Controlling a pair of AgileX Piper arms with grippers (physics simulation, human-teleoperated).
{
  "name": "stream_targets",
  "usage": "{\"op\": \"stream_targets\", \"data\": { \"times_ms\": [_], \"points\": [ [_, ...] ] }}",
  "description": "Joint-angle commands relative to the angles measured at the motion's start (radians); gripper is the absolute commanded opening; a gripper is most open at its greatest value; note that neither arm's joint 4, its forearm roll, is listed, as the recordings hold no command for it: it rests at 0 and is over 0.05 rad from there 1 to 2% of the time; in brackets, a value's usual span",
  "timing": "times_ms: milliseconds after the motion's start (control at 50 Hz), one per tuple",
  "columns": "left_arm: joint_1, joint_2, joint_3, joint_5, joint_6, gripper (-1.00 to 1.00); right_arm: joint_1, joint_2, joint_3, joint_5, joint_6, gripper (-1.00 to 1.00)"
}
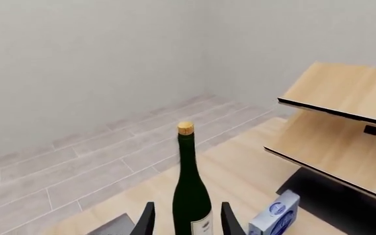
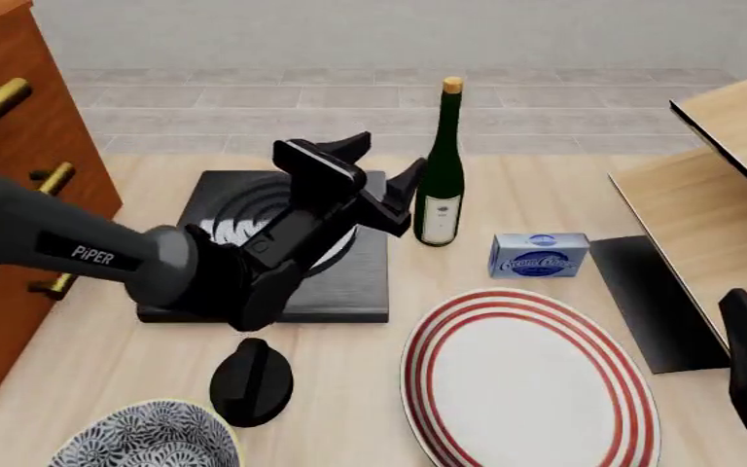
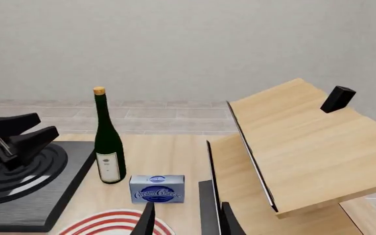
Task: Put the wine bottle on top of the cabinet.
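Task barely begun: the wine bottle (image 2: 443, 165) stands on the table; the left gripper (image 2: 376, 177), spread wide and empty, approaches; the cabinet (image 2: 17, 117) waits far left.

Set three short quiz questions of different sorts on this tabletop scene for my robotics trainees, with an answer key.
1. True or false: the left gripper is already shut on the wine bottle.
2. Multiple choice: what stands on the table just right of the bottle in the front view? A) a cream cheese box B) a mug C) a banana
3. Fill in: the bottle stands ______ on the table, not lying down.

Key:
1. False. The fingers sit open short of the bottle's body, with gaps showing.
2. A, the cream cheese box.
3. upright
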Motion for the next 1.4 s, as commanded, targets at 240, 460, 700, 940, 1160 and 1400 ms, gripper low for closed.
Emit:
{"op": "stream_targets", "data": {
  "times_ms": [240, 460, 700, 940, 1160, 1400],
  "points": [
    [0.012, 0.146, -0.135, 0.007, -0.007, 1.00, 0.000, 0.000, 0.000, 0.000, 0.000, 1.00],
    [0.006, 0.192, -0.185, 0.010, -0.009, 1.00, 0.000, 0.000, 0.000, 0.000, 0.000, 1.00],
    [0.007, 0.238, -0.256, 0.027, -0.012, 1.00, 0.000, 0.000, 0.000, 0.000, 0.000, 1.00],
    [0.009, 0.292, -0.313, 0.035, -0.018, 1.00, 0.000, 0.000, 0.000, 0.000, 0.000, 1.00],
    [-0.001, 0.327, -0.353, 0.040, -0.027, 1.00, 0.000, 0.000, 0.000, 0.000, 0.000, 1.00],
    [-0.005, 0.377, -0.417, 0.054, -0.033, 1.00, 0.000, 0.000, 0.000, 0.000, 0.000, 1.00]
  ]
}}
